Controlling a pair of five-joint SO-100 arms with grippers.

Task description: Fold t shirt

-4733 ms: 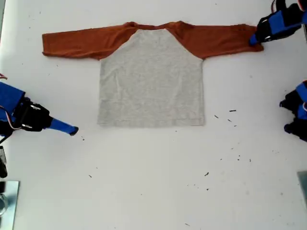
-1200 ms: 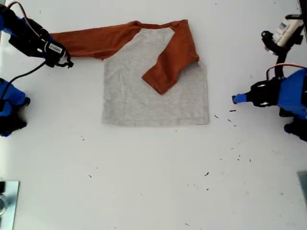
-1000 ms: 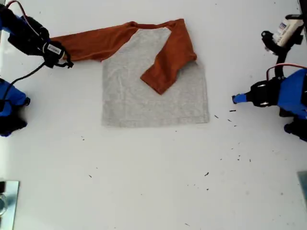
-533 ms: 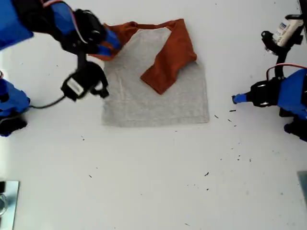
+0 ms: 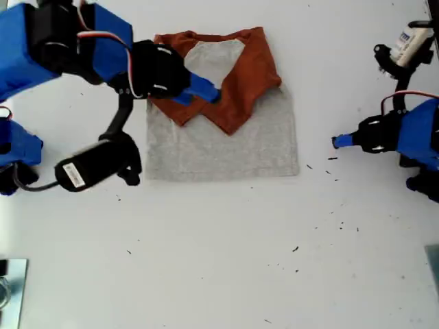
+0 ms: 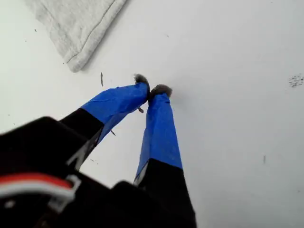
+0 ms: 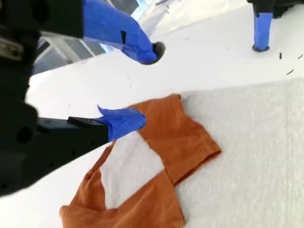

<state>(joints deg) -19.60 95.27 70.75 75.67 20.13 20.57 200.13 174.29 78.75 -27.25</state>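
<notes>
The t shirt [image 5: 223, 113] lies flat on the white desk [image 5: 219, 260], towards the exterior view's top, its grey body square and its hem nearest the camera. Both rust-orange sleeves are folded inward across the chest and meet in a V, with a small grey patch bare under the neckline. My second hand [image 5: 204, 89] reaches in from the exterior view's left; its blue finger is over the sleeve on that side, raised above the cloth. A black camera [image 5: 96, 164] hangs below that arm, beside the shirt's edge. My first hand [image 5: 337, 142] sits at the exterior view's right, its blue tip pointing at the shirt, apart from it. Dark specks [image 5: 329, 164] dot the desk nearby.
</notes>
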